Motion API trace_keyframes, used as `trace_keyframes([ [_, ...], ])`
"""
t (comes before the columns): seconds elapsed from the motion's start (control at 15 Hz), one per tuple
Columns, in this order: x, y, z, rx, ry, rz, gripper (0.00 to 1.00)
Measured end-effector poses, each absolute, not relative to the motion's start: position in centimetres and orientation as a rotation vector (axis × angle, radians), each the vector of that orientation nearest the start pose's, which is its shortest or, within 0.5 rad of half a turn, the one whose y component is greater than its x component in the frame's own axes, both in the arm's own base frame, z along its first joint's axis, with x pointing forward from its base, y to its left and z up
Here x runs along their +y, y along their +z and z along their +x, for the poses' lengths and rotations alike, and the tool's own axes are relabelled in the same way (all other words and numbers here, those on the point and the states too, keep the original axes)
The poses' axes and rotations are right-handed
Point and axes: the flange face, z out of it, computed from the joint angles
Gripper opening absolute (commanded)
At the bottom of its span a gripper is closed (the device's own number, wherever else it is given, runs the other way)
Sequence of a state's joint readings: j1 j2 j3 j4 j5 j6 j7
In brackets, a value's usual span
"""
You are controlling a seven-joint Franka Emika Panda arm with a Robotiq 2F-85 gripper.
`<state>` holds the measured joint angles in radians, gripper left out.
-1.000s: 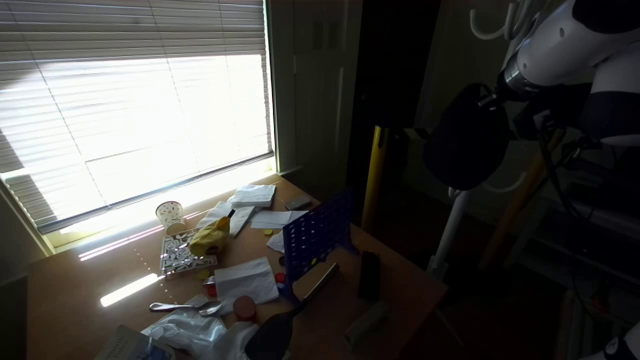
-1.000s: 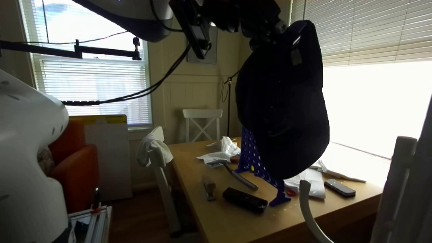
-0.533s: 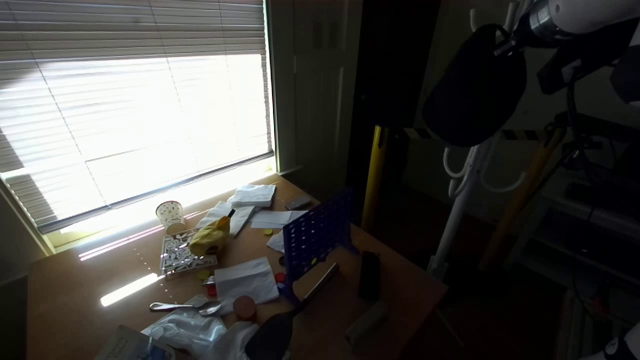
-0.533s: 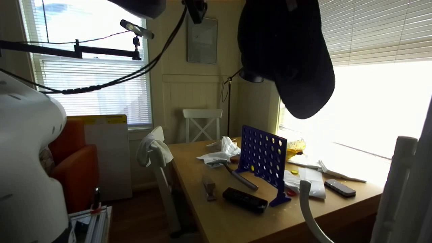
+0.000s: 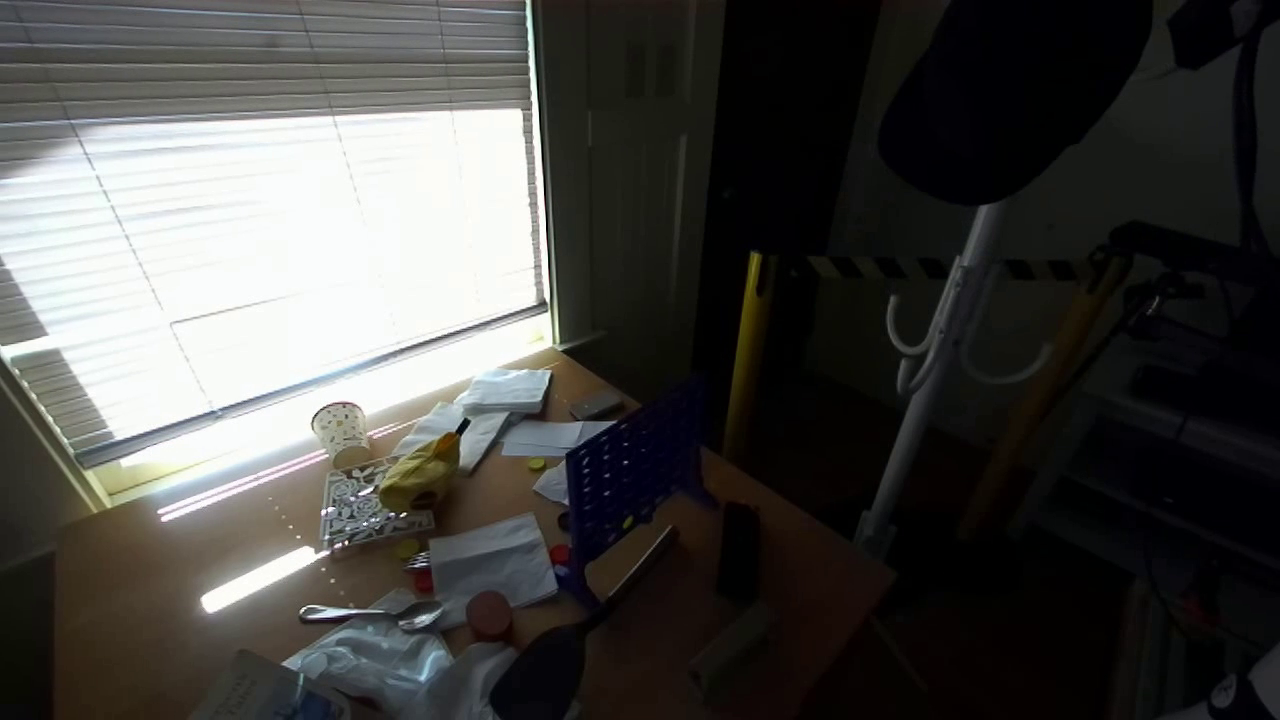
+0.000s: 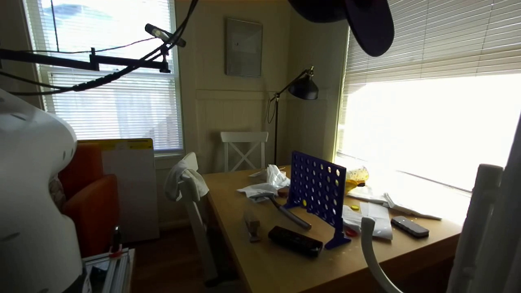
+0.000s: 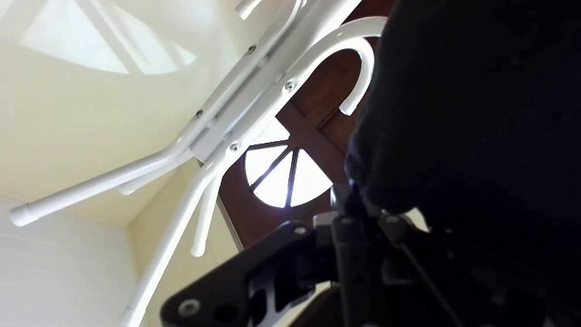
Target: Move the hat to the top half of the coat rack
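Observation:
The hat (image 5: pixel 1015 95) is a dark cap hanging high in front of the coat rack's upper pole in an exterior view. Its lower edge and brim (image 6: pixel 371 28) show at the top of an exterior view. In the wrist view the hat (image 7: pixel 476 100) fills the right side. My gripper (image 7: pixel 356 197) is shut on the hat's edge; it is above the frame in both exterior views. The white coat rack (image 5: pixel 915 420) shows its pole and lower hooks; the hat hides its top. In the wrist view the rack's upper hooks (image 7: pixel 258 104) stand left of the hat, one curved hook right beside it.
A wooden table (image 5: pixel 820 590) holds a blue game grid (image 5: pixel 640 470), papers, a spatula and other clutter. Yellow posts (image 5: pixel 750 350) with a striped band stand by the rack. A rack hook (image 6: pixel 372 252) and post rise near an exterior camera. A lamp (image 6: pixel 303 87) stands behind.
My gripper has risen with the hat, partly out of the top of both exterior views. The hat also moved right in an exterior view, baring the rack's lower hooks. The table things have not moved.

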<state>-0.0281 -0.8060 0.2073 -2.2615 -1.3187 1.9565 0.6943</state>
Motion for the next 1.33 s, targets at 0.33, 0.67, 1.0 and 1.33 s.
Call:
trace_keyframes([
  [0.33, 3.8, 72.5, 33.6, -0.188, 0.992, 1.697, 0.05],
  [0.67, 3.7, 72.1, 33.9, -0.187, 0.978, 1.701, 0.01],
  [1.0, 2.3, 71.7, 34.7, -0.195, 0.931, 1.669, 0.01],
  [1.33, 0.3, 70.8, 35.9, -0.213, 0.858, 1.644, 0.01],
])
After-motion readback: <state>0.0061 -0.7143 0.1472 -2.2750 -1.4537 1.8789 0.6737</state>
